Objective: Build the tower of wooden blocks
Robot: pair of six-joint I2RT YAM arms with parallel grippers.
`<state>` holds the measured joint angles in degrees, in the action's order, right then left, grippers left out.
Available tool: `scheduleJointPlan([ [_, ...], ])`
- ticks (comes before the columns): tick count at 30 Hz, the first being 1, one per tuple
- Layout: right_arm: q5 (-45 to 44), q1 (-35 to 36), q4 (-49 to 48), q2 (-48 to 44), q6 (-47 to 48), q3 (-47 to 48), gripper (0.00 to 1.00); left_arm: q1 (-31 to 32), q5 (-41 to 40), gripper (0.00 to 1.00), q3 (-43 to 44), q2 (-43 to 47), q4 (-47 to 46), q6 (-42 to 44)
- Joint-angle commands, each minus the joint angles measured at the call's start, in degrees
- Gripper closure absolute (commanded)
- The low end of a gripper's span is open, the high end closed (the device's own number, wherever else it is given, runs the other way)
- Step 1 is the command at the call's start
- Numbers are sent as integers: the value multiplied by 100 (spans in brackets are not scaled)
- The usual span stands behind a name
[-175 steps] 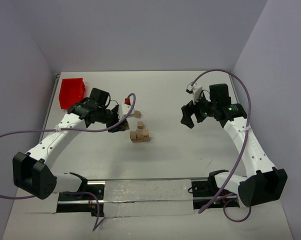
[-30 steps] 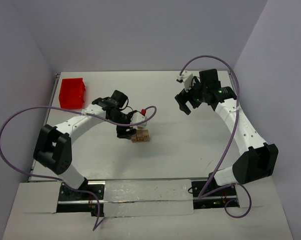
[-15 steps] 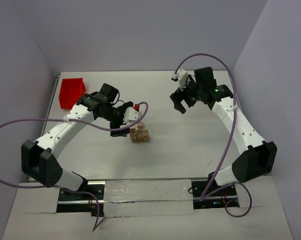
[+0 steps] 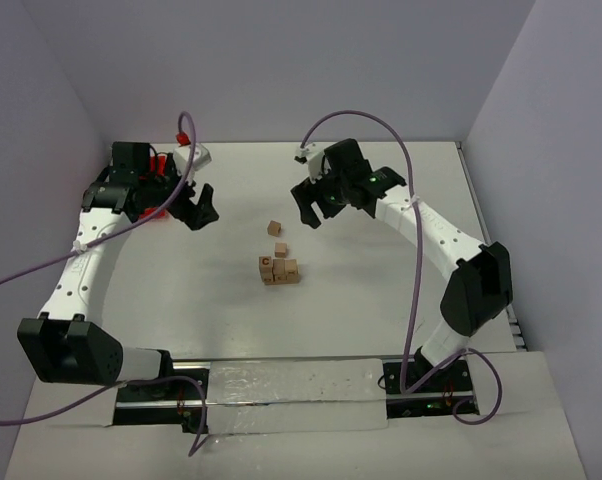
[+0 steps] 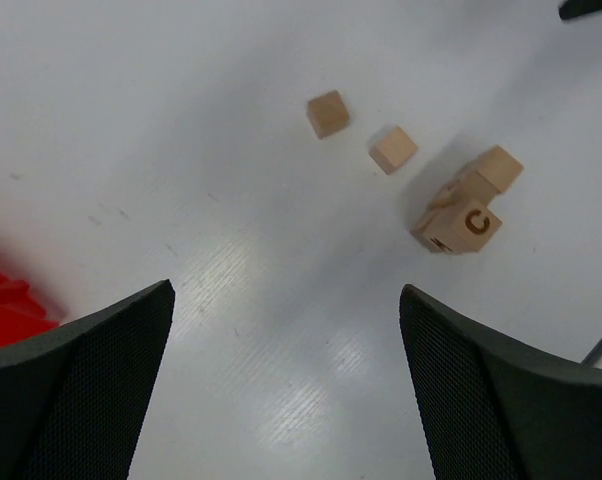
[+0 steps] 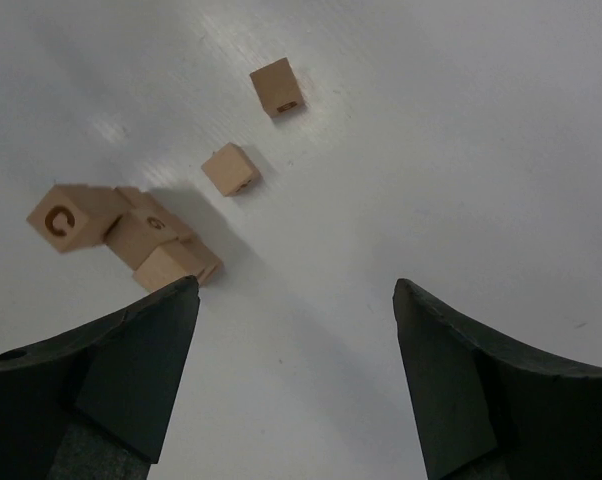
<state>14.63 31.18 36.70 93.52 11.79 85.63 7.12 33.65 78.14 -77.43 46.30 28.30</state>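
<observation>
Two light-tan wooden cubes loose mid white worktop (image 4: 381, 300): far cube (image 4: 274, 228), near cube (image 4: 281, 248). Partly stacked lettered wooden block cluster (image 4: 278, 271) just nearer. Left hand (image 4: 197, 211) spread, empty, far left. Right hand (image 4: 312, 207) spread, empty, far-right of cubes. Step, judged: moving empty hands high above worktop. Next: centre fingers over one loose cube, descend, pinch.
</observation>
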Motion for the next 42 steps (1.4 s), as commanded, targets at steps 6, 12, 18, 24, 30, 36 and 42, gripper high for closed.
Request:
scheduleJointPlan([
  [6,-1015,418,-297,531,-2565,459,11,-730,-70,1,-257,250,-531,-1589],
  [12,-1123,554,6,1165,-3196,939,31,-1023,-45,1,-522,527,-481,-1458],
  [18,-1835,851,314,1722,-3550,1279,37,-1272,-92,1,-849,867,-342,-1291],
  [24,-2143,978,694,2248,-3774,1462,38,-1578,-16,1,-1164,1031,-174,-1325],
  [30,-2010,1016,1008,2630,-3898,1711,38,-1676,-37,1,-1486,1310,-180,-1303],
  [36,-1949,1046,1032,2851,-3955,1898,37,-1713,-87,1,-1582,1440,-123,-1181],
  [42,-1876,1086,1049,2979,-4009,2072,32,-1741,-43,1,-1662,1459,-157,-1125],
])
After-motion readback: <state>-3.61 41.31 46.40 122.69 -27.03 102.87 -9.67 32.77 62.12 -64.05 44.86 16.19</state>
